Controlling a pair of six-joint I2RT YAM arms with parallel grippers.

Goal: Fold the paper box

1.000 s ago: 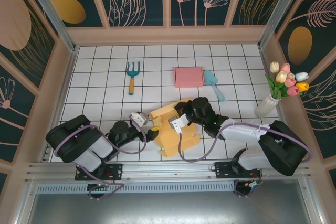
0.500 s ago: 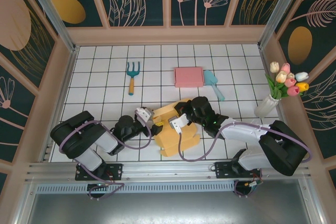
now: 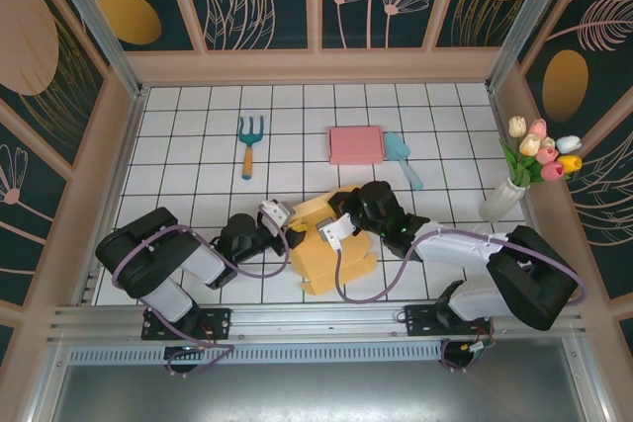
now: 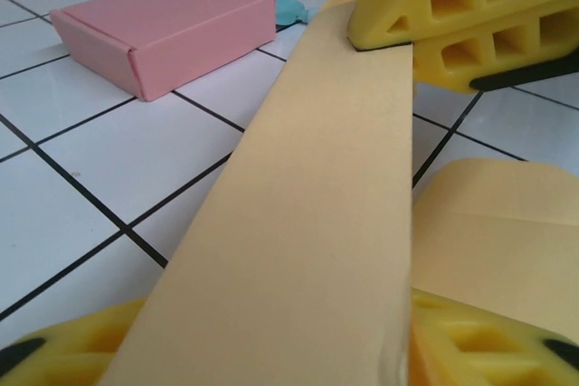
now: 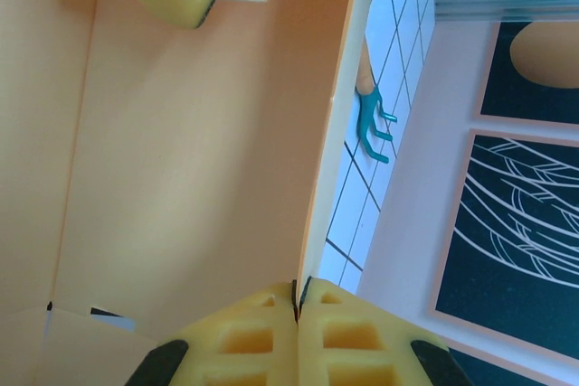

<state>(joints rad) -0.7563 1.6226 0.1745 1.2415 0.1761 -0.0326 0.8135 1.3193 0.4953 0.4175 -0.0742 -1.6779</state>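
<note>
From above, the yellow paper box lies partly folded on the white tiled desk, near the front edge between the two arms. The left tool reaches its left side and the right tool sits over its middle. Further back are a pink box, a teal scoop just beside it and a garden fork; a vase of tulips stands at the right. Through the left wrist camera, the left tool stands parted, with a long flap of the paper box slanting across the gap and held at its far end by the right tool. Through the right wrist camera, the right tool is closed, its pads pinching the thin edge of an upright panel of the paper box.
</note>
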